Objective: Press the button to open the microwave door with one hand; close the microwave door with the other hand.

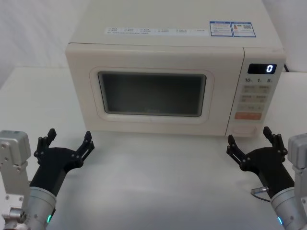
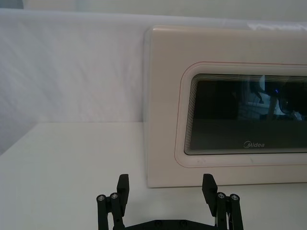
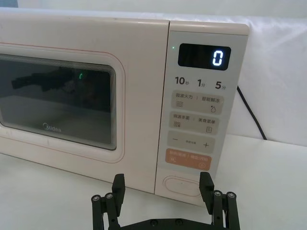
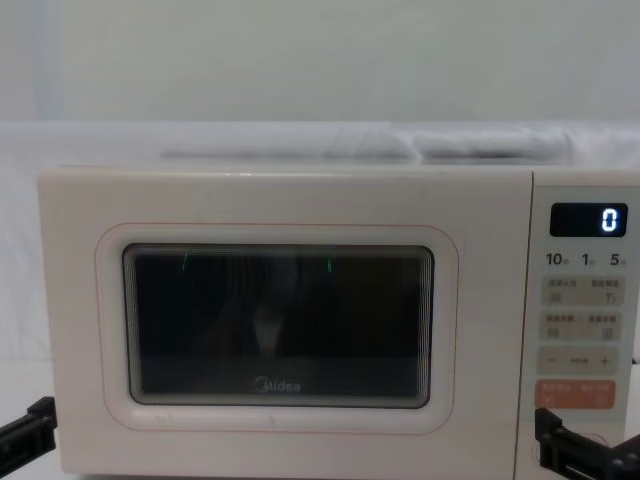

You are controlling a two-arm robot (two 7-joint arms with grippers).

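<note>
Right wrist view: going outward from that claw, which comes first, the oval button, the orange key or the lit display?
From the right gripper:
1. The button, at the panel's base, between the fingertips.
2. The orange key, just above it.
3. The display, at the panel's top.

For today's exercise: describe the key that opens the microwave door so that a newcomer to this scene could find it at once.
Start at the cream microwave and go to the narrow control panel on its right, under the lit display. The button sits lowest there, below the orange key. It is the wide cream oval with a raised rim, unmarked.

White table (image 1: 158,182) is carrying cream microwave (image 1: 172,43), sitting toward its rear, black cord (image 3: 249,112) trailing behind.
</note>
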